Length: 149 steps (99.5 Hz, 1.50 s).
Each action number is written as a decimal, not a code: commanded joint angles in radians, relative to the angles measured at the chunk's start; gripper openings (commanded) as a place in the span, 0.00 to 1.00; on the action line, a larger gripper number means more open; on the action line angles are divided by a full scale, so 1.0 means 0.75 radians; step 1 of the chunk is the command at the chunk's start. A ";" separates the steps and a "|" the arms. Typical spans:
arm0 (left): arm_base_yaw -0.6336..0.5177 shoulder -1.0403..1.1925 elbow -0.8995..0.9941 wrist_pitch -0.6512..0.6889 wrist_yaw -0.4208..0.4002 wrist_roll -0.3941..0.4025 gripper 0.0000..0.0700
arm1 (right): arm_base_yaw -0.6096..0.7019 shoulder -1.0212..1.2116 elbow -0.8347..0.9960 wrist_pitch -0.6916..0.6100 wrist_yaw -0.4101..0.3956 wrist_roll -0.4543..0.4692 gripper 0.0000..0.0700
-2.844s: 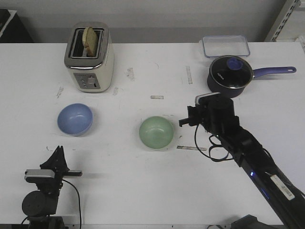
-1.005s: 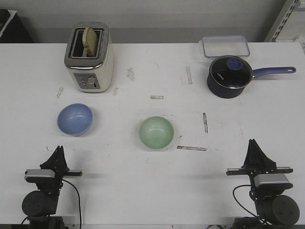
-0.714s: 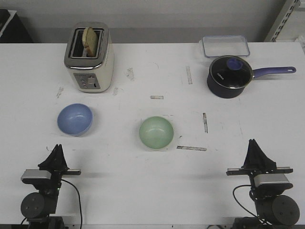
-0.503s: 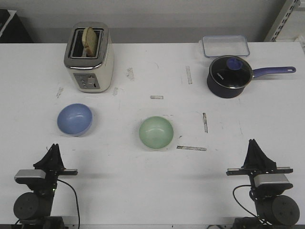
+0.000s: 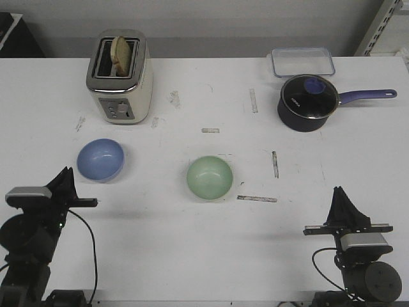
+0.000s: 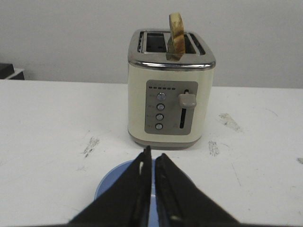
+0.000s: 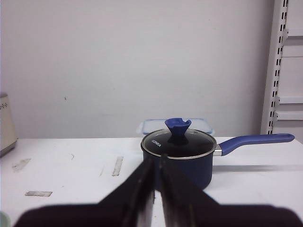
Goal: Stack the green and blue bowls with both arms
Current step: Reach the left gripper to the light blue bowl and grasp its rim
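Basically nothing stacked yet: the pale mint green glossy round bowl and the light periwinkle blue glossy round bowl sit well apart on the white table, both empty and upright.

Left black pincer gripper is near the table's front edge, pointing at the blue bowl, which lies just ahead of its tips and slightly to the inside. In the left wrist view the blue bowl shows right past the fingers, with the cream two-slot toaster holding a bread slice beyond it. Jaws are narrow, nearly touching, holding nothing.

Right black pincer gripper is parked at the front edge, the green bowl well ahead and off to its inside. Its wrist view looks straight at the dark navy lidded saucepan with the clear plastic container behind it; the green bowl barely shows there. Jaws narrow, nothing between them.

Remaining, as I read it: open a gripper, grasp one bowl, carry it across, seat it in the other. Left arm looks like the first mover.
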 commanded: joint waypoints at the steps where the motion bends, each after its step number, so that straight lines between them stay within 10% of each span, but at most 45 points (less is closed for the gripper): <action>1: 0.001 0.122 0.098 -0.052 0.002 -0.003 0.00 | -0.002 -0.005 0.005 0.011 0.004 -0.011 0.01; 58: 0.056 0.820 0.618 -0.669 0.046 -0.251 0.00 | -0.002 -0.005 0.005 0.011 0.004 -0.011 0.01; 88: 0.240 1.079 0.802 -0.856 0.445 -0.347 0.01 | -0.002 -0.005 0.005 0.011 0.004 -0.011 0.01; 111: 0.391 1.186 0.805 -0.856 0.452 -0.351 0.64 | -0.002 -0.005 0.005 0.011 0.004 -0.011 0.01; 149: 0.424 1.385 0.805 -0.730 0.452 -0.341 0.64 | -0.002 -0.005 0.005 0.011 0.004 -0.010 0.01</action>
